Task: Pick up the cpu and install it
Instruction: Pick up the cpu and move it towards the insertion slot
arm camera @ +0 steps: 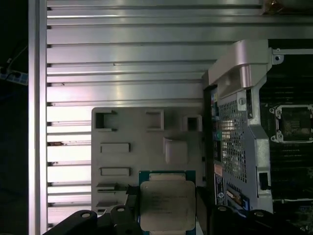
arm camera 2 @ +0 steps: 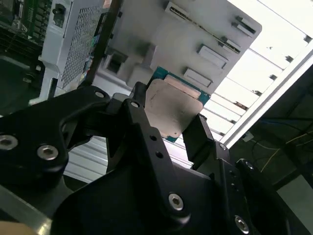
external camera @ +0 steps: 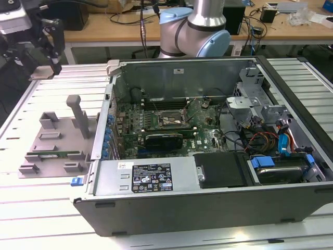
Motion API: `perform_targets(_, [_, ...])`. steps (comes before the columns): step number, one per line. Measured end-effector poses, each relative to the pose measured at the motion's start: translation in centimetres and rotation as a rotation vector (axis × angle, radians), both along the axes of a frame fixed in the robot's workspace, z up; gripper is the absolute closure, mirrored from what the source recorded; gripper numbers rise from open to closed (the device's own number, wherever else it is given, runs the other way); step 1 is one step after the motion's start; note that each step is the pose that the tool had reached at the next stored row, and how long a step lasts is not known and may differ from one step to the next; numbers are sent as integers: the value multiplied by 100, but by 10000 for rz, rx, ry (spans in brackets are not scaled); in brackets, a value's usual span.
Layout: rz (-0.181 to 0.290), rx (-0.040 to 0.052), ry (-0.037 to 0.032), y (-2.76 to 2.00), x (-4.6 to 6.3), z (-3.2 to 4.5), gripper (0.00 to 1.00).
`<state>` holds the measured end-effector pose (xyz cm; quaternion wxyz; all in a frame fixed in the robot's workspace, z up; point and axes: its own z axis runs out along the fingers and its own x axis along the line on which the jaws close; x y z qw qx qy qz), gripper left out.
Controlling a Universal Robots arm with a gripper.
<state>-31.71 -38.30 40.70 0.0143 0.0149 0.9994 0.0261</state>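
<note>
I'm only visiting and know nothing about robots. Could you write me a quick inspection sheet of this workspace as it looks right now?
Surface: slatted metal table carrying an open computer case.
Job's things: cpu held off the grey tray; dark socket sits on the board inside the case.
Clutter: green memory stick lying on the tray.
Grippers: hand shut on the cpu's edges, above the tray.
Cables: red and blue cables inside the case, toward the exterior view's right.
Surroundings: wooden desk behind the table, with more wires and gear on it.
</note>
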Motion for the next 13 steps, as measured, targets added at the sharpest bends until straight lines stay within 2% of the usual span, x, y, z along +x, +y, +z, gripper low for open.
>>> perform_targets(1, [-2, 1, -1, -3, 90, -1, 45])
perform_targets(3, [-2, 1, 0, -17, 388, 0, 45])
perform_targets(10, [0, 1, 1, -32, 705, 0, 45])
perform_targets(13, [-2, 1, 2, -35, 808, 0, 45])
